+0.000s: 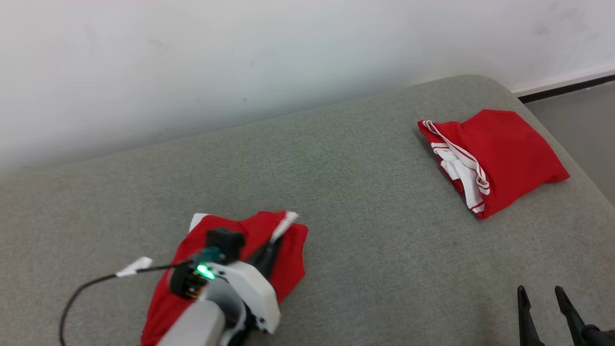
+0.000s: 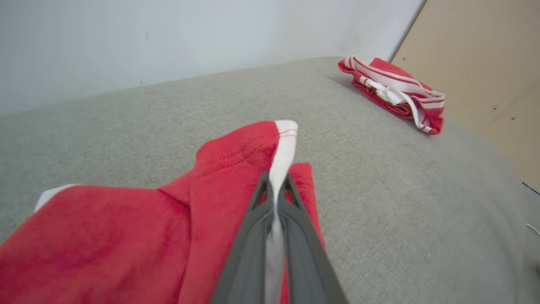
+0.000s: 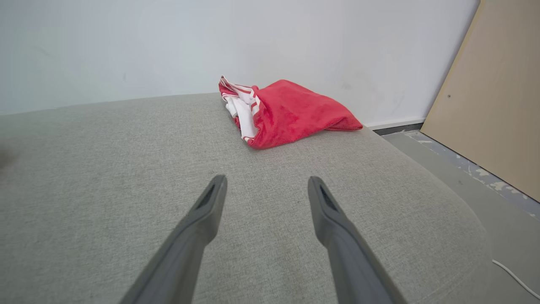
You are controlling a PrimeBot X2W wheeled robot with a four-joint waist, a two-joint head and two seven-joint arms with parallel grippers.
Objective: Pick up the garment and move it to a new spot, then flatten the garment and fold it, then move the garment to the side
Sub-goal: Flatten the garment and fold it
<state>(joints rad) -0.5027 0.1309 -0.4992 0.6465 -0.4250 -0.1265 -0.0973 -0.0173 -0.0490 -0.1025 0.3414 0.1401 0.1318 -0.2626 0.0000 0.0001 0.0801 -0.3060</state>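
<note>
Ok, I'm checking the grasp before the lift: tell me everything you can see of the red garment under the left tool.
The red garment is soft, fleecy-looking cloth with stitched seams and a white trim band. It lies crumpled and unfolded on the grey upholstered surface, at the robot's near left. The left tool is shut on the trim, pinching a ridge of cloth upward, and the rest of it rests on the surface. A white corner shows at one side.
</note>
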